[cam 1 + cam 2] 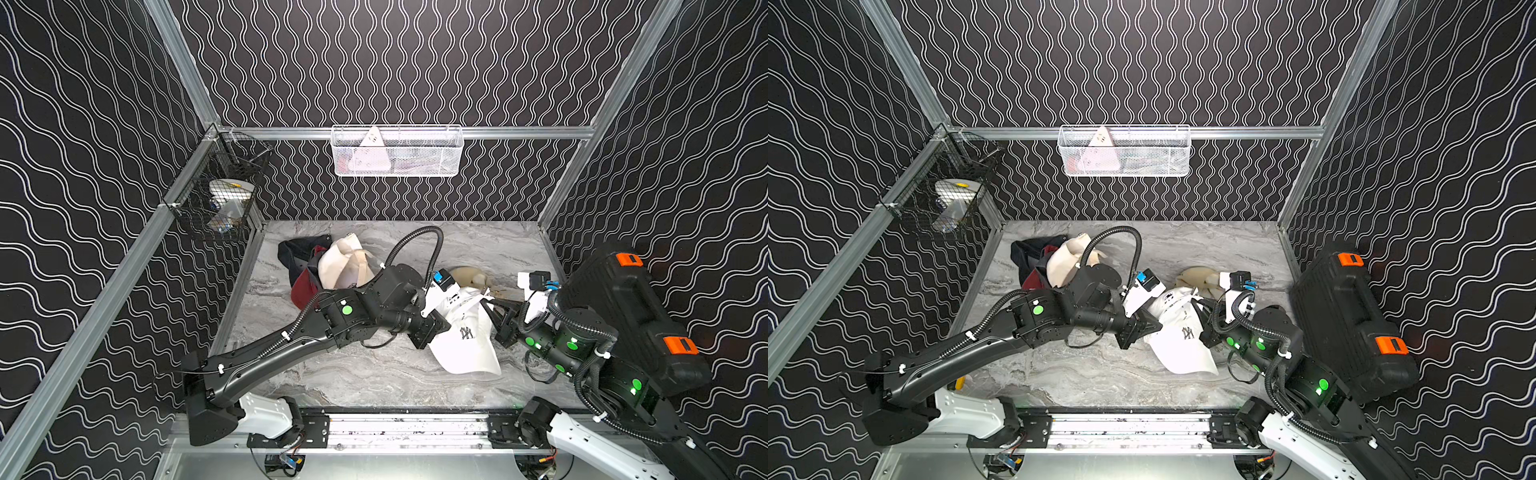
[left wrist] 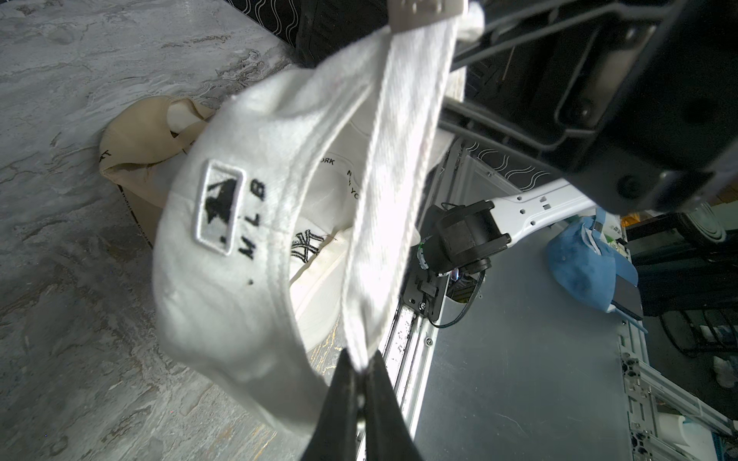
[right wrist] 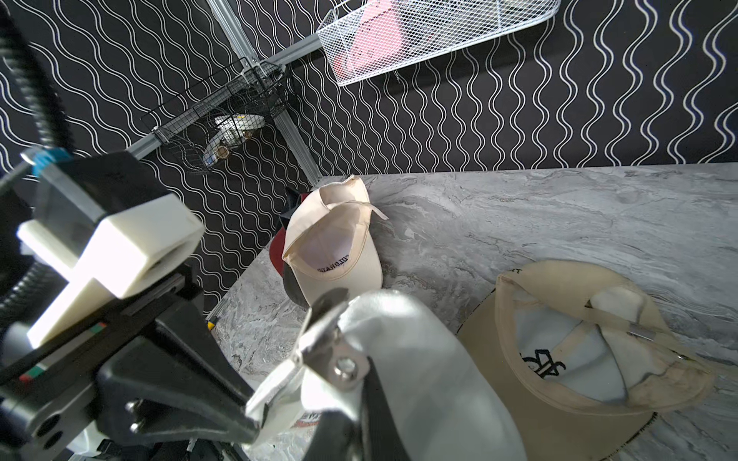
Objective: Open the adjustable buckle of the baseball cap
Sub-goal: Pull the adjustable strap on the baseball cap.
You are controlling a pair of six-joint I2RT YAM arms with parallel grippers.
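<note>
- Left wrist view: closed left gripper point(image 2: 361, 369) pinches white fabric strap point(image 2: 395, 179) of white cotton baseball cap point(image 1: 465, 345).
- In a top view the strap runs toward 2 o'clock, to silver metal buckle point(image 3: 344, 365) clamped in closed right gripper point(image 3: 353, 393).

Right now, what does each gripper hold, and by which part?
Both hold the white cap. The left gripper pinches its back strap; the right gripper grips the strap beside the metal buckle.

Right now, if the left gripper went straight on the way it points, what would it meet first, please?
The left gripper is pinching the strap of the white cap; straight ahead along it comes the metal buckle, which the right gripper seems to hold. Depth is unclear.
</note>
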